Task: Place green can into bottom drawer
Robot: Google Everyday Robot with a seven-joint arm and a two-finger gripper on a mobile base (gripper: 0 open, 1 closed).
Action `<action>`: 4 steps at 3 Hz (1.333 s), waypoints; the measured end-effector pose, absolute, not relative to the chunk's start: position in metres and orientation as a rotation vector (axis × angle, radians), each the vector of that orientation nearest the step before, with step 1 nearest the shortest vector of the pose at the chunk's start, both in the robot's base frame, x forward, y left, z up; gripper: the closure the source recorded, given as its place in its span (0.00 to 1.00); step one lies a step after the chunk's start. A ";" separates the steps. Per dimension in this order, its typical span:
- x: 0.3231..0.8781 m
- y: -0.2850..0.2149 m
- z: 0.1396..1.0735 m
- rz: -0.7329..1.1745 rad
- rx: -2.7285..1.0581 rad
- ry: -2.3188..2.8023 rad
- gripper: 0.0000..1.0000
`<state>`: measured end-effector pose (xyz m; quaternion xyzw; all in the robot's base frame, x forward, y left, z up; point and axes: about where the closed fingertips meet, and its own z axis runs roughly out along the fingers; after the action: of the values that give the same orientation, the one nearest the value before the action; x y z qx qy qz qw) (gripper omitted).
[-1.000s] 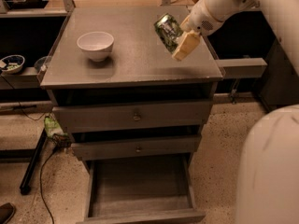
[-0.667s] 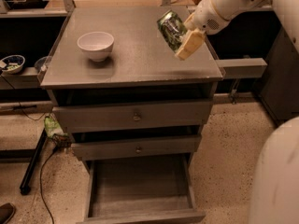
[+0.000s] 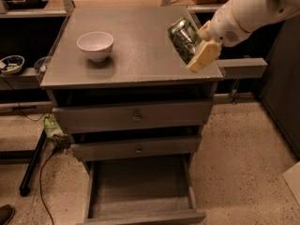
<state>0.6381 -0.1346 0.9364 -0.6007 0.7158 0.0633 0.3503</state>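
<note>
My gripper (image 3: pixel 193 48) is shut on the green can (image 3: pixel 182 37), a shiny green-and-silver drink can held tilted above the right part of the grey cabinet top (image 3: pixel 140 50). One tan finger (image 3: pixel 204 55) shows on the can's near side. The white arm comes in from the upper right. The bottom drawer (image 3: pixel 140 191) is pulled open below, its bare grey floor showing, well below and to the left of the can.
A white bowl (image 3: pixel 95 45) stands on the left of the cabinet top. The two upper drawers (image 3: pixel 136 117) with round knobs are shut. Cables and a black stand leg (image 3: pixel 33 165) lie on the floor at left. A shelf with small bowls (image 3: pixel 11 63) is left.
The gripper with the can has lifted slightly and shifted, still over the right of the cabinet top. The white robot body at lower right has left the view.
</note>
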 end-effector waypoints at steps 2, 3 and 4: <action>0.639 -0.137 0.932 0.215 -1.513 1.831 1.00; 0.625 -0.145 0.927 0.284 -1.463 1.833 1.00; 0.575 -0.157 0.933 0.347 -1.426 1.849 1.00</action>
<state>0.5746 -0.1566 0.9333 -0.5586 0.7244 0.1361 0.3804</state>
